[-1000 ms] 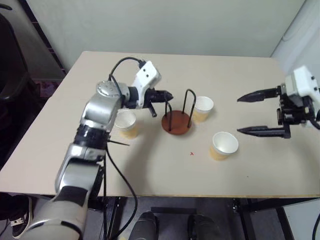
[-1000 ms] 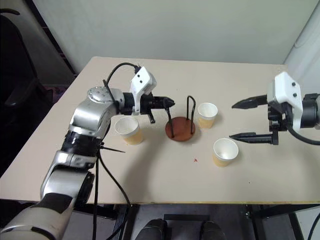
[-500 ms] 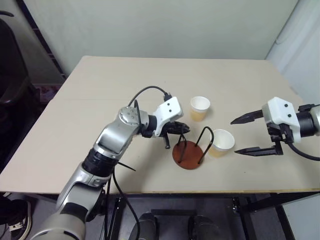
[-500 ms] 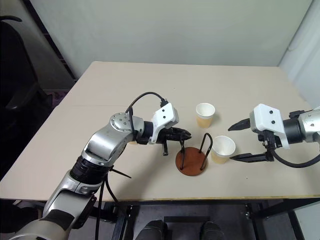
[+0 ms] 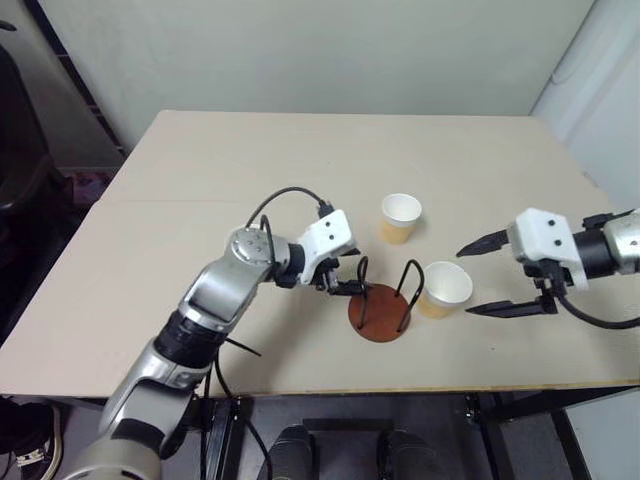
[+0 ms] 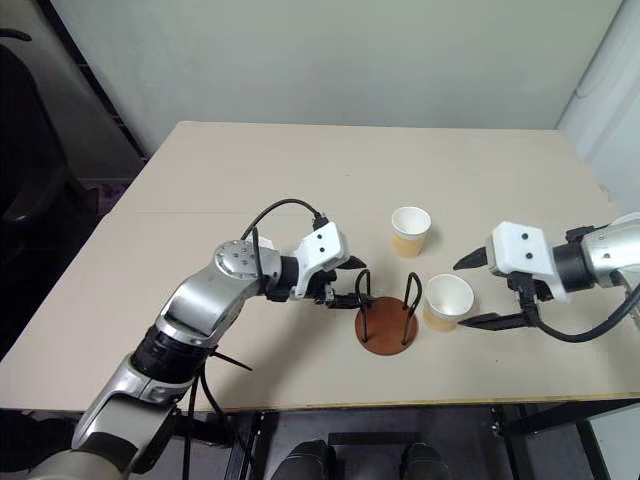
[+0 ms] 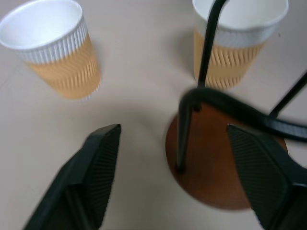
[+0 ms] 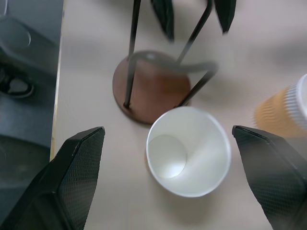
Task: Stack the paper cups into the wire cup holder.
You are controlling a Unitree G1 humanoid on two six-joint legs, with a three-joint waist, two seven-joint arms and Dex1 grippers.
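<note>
My wire cup holder (image 6: 387, 325) stands empty near the table's (image 6: 250, 180) front edge; two paper cups (image 6: 447, 301) beside it are empty; both my left gripper (image 7: 172, 158) and right gripper (image 8: 177, 158) gape wide, holding nothing.

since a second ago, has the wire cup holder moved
No: the wire cup holder stayed in place near the front edge, beside the near paper cup.

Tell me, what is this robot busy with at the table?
It is stacking paper cups into a wire cup holder. None is in yet. Its left gripper sits open beside the holder, holding nothing. Its right gripper is open just short of the nearer cup. Another cup stands farther back.
</note>
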